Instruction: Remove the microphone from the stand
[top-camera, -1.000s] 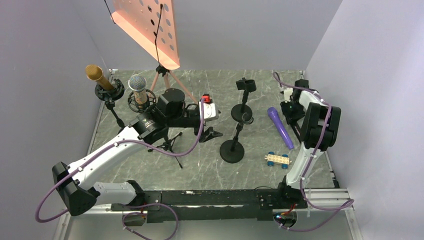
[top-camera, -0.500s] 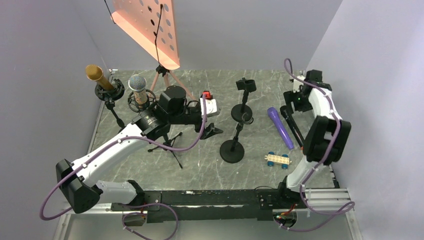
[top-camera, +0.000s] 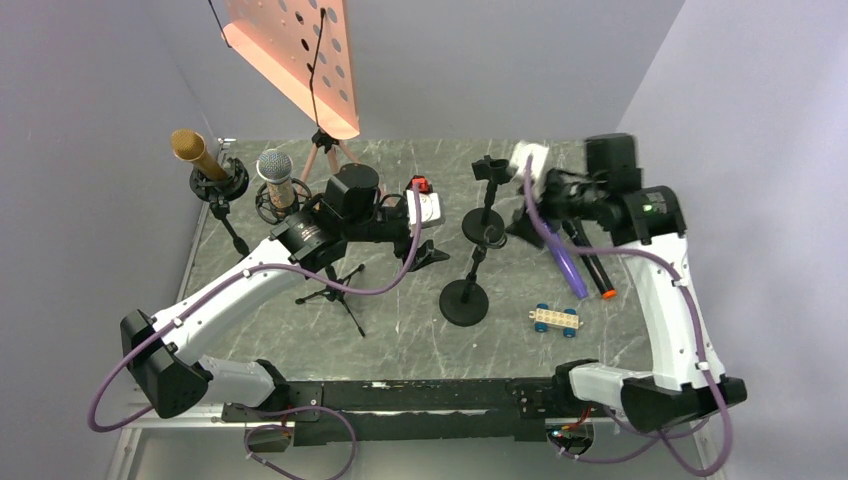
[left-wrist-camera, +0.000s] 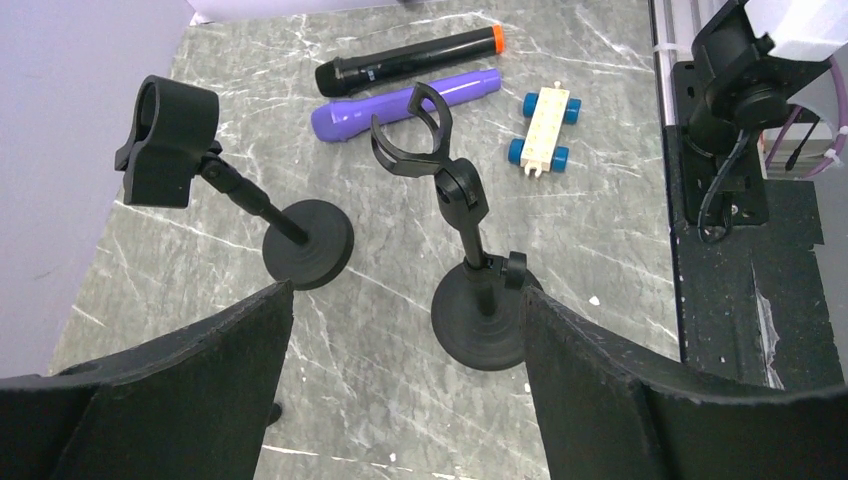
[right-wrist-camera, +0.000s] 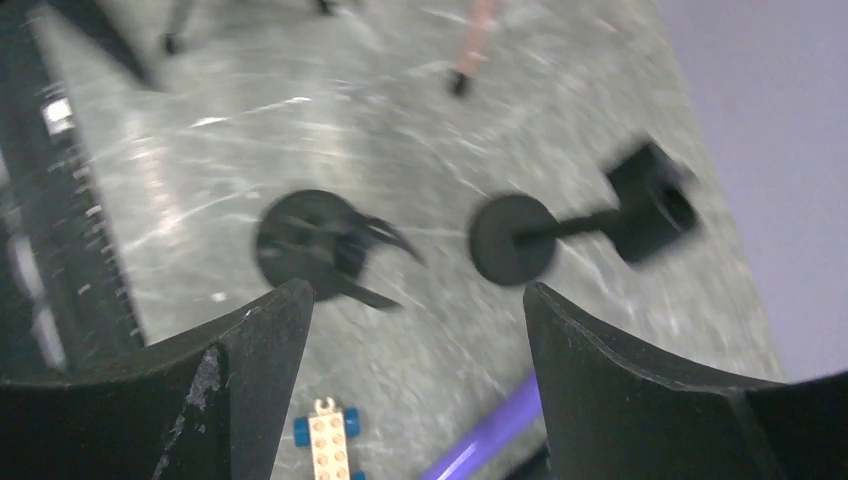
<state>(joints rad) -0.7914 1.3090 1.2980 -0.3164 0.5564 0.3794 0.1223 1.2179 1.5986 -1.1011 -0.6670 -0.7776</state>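
- Black mic (left-wrist-camera: 405, 58) lies flat on the table (left-wrist-camera: 600, 250), just beside the purple mic (left-wrist-camera: 400, 100) and clear of both empty stands (left-wrist-camera: 440, 165) (that one looks already freed, I'd say).
- Right gripper (right-wrist-camera: 410, 300) hangs spread wide over the stand bases, nothing between its fingers. The black mic sits off to its right, long axis running far-to-near, orange end nearest the arm bases.
- Left gripper (left-wrist-camera: 405, 295) gapes wide too, empty, facing the bare clips.
- Silver mic (top-camera: 275, 170) and gold mic (top-camera: 190, 148) sit in stands at far left, behind the left gripper. If they're next, the left arm is nearer.
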